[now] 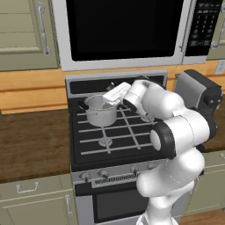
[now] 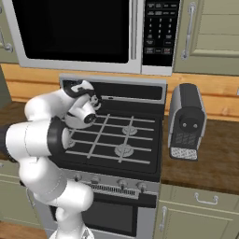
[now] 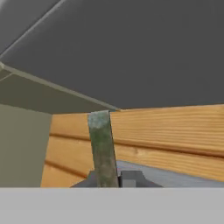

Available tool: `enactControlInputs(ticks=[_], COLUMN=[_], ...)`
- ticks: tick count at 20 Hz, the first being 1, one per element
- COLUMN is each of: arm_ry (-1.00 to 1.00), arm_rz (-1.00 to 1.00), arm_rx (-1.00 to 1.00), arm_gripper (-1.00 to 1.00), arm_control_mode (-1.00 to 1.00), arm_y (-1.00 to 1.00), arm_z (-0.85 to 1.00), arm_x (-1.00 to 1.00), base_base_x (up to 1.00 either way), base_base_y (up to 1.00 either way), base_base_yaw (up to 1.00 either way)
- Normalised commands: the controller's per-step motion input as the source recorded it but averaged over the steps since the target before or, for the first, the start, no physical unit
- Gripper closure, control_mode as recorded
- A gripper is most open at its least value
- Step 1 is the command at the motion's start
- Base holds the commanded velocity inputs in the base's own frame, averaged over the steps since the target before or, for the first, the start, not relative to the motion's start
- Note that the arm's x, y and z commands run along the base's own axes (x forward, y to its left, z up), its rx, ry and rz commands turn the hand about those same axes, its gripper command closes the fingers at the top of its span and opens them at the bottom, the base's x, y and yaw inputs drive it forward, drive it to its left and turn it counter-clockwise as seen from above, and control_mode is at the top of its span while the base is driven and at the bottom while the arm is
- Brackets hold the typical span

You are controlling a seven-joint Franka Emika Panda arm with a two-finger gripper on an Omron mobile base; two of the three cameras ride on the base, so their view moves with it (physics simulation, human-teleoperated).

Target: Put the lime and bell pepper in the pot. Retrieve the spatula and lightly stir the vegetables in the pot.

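One pot (image 1: 101,110) stands on the rear left burner of one stove (image 1: 115,132). The pot is steel, with a black handle visible on its left side. Its interior contents cannot be resolved from the left base view.

One robot arm (image 1: 176,132) reaches over the stove toward the pot, with the hand positioned at the pot's upper right rim. In the right base view the arm hides the pot.

In the hand view, the fingers (image 3: 110,178) are clenched on one thin grey-green shaft, which matches the spatula (image 3: 103,146) handle. The shaft runs upward from between the fingers, against the wooden back wall. The spatula blade cannot be located with certainty.

Other items, counted:
- One microwave (image 1: 125,30) is mounted above the stove.
- One coffee machine stands on the wooden counter (image 2: 212,158) to the right of the stove.
- The stove front carries one row of knobs (image 1: 103,173).
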Motion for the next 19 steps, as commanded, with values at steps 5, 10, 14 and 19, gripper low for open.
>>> enactControlInputs(ticks=[5, 10, 14, 19], arm_ry=[0.23, 0.09, -0.01, -0.10], arm_rz=[-0.14, -0.07, 0.00, 0.00], arm_rx=[-0.06, 0.00, 0.00, 0.00], arm_gripper=[1.00, 1.00, 1.00, 1.00], arm_control_mode=[-1.00, -1.00, -1.00, -1.00], arm_y=[-0.04, -0.07, 0.00, 0.07], arm_z=[0.00, -0.36, -0.90, -0.87], arm_x=[0.00, -0.03, 0.06, 0.44], base_base_x=[0.00, 0.00, 0.00, 0.00], base_base_y=[0.00, 0.00, 0.00, 0.00], base_base_yaw=[0.00, 0.00, 0.00, 0.00])
